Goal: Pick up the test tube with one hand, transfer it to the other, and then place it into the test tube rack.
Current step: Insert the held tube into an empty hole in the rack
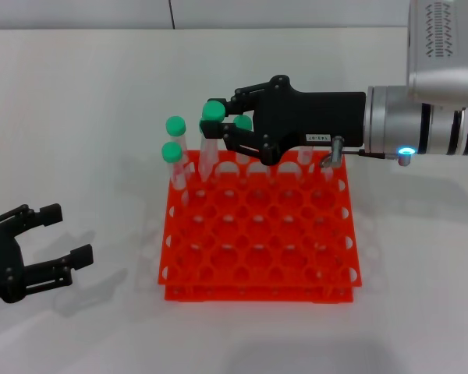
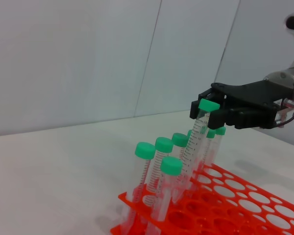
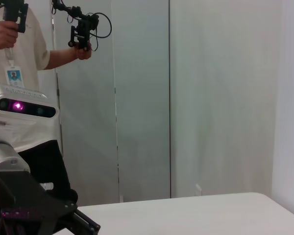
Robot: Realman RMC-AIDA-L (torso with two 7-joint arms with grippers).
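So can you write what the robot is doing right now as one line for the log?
right pincer: shut on test tube, over rack's far row | left pincer: open, idle beside test tube rack | tube not fully seated

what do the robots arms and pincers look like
Both pincers, right and left, are black claws with jointed fingers. The right has a small white label, a thin cable and a silver-white cylindrical arm with a glowing blue light.
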